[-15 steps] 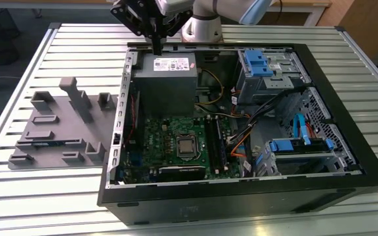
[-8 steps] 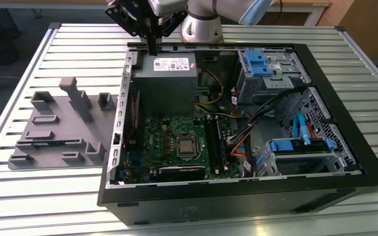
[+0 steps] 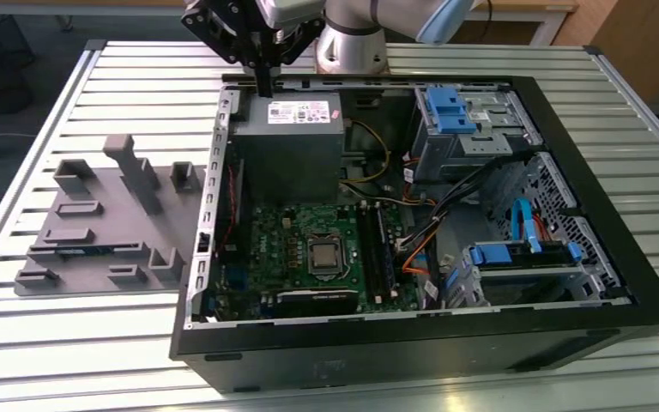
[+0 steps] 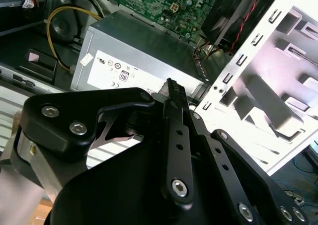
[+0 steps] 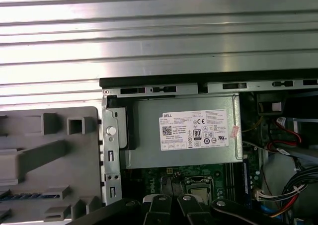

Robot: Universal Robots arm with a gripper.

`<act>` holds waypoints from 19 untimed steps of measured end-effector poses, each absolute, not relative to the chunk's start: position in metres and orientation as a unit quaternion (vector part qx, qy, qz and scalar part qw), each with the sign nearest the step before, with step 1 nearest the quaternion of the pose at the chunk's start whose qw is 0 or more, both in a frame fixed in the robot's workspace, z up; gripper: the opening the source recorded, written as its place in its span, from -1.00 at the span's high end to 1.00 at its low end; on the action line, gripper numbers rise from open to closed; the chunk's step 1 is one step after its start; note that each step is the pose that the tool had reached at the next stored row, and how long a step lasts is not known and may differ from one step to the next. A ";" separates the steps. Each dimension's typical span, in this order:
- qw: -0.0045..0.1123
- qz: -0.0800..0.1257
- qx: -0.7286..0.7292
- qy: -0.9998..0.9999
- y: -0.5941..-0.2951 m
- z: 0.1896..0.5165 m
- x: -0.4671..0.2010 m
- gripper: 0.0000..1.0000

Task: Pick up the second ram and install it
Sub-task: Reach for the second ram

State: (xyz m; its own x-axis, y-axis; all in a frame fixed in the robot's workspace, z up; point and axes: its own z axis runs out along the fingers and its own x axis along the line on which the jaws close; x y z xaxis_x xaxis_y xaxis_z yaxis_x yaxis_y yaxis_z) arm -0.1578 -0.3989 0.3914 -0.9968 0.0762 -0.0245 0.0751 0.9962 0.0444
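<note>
The second ram (image 3: 78,250) is a thin blue stick lying in a long slot of the grey tray (image 3: 100,275), at the exterior view's left, outside the case. Its blue edge (image 5: 11,195) also shows in the first wrist view. My gripper (image 3: 264,84) hangs well away from it, over the back rim of the open computer case, just above the grey power supply (image 3: 287,142). Its black fingers (image 4: 172,88) sit pressed together with nothing between them. The long black slots (image 3: 377,257) lie on the green motherboard (image 3: 295,249) inside the case.
The black case (image 3: 421,343) lies open on a slatted metal table (image 3: 135,69). Blue drive bays (image 3: 456,112), cables (image 3: 467,193) and a second bay (image 3: 524,253) fill its right side. Upright blocks (image 3: 135,172) rise from the tray.
</note>
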 end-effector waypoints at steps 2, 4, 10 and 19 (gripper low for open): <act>0.013 0.022 0.038 0.999 -0.399 0.391 -0.161 0.79; 0.013 0.022 0.038 0.999 -0.399 0.391 -0.161 0.79; 0.013 0.022 0.038 0.999 -0.399 0.391 -0.162 0.79; 0.013 0.022 0.038 0.999 -0.399 0.391 -0.164 0.79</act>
